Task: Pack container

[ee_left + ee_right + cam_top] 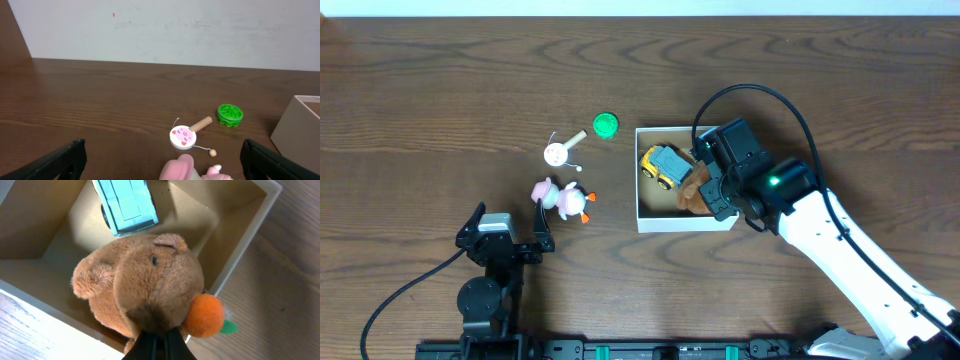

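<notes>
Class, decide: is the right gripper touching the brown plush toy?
Touching. The right wrist view shows the right gripper, jaws shut, pinching the fur at the underside of the brown plush toy.

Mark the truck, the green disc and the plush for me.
truck (666,164), overhead view, on its grey-blue bed.
green disc (230,114), left wrist view, on its top face.
plush (150,280), right wrist view, on its brown head.
</notes>
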Action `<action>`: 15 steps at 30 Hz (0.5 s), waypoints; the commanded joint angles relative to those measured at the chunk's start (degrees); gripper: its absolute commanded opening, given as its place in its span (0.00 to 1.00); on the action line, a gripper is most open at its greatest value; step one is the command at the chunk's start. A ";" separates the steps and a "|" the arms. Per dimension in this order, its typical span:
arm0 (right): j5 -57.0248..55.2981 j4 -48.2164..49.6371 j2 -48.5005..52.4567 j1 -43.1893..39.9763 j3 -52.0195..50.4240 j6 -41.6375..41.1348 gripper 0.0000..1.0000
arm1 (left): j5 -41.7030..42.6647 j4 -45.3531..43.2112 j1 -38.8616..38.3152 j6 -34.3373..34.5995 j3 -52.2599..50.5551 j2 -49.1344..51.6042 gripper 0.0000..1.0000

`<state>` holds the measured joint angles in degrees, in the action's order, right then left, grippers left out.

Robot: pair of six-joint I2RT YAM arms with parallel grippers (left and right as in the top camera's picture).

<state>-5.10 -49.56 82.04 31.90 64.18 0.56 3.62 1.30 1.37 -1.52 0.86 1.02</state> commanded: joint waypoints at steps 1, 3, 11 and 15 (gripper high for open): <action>0.59 0.55 1.38 0.42 0.74 0.85 0.01 | 0.24 2.40 -0.17 0.04 -0.63 0.02 0.98; 0.48 0.79 2.08 0.42 0.74 0.85 0.02 | 0.24 2.40 -0.17 0.04 -0.63 0.02 0.98; -4.61 2.58 4.17 0.42 0.74 0.81 0.20 | 0.24 2.40 -0.17 0.04 -0.63 0.02 0.98; -6.47 5.01 4.24 0.42 0.74 0.83 0.21 | 0.24 2.40 -0.17 0.04 -0.63 0.02 0.98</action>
<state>-8.71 -45.67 85.91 31.90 64.18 1.08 3.62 1.30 1.37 -1.52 0.86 1.02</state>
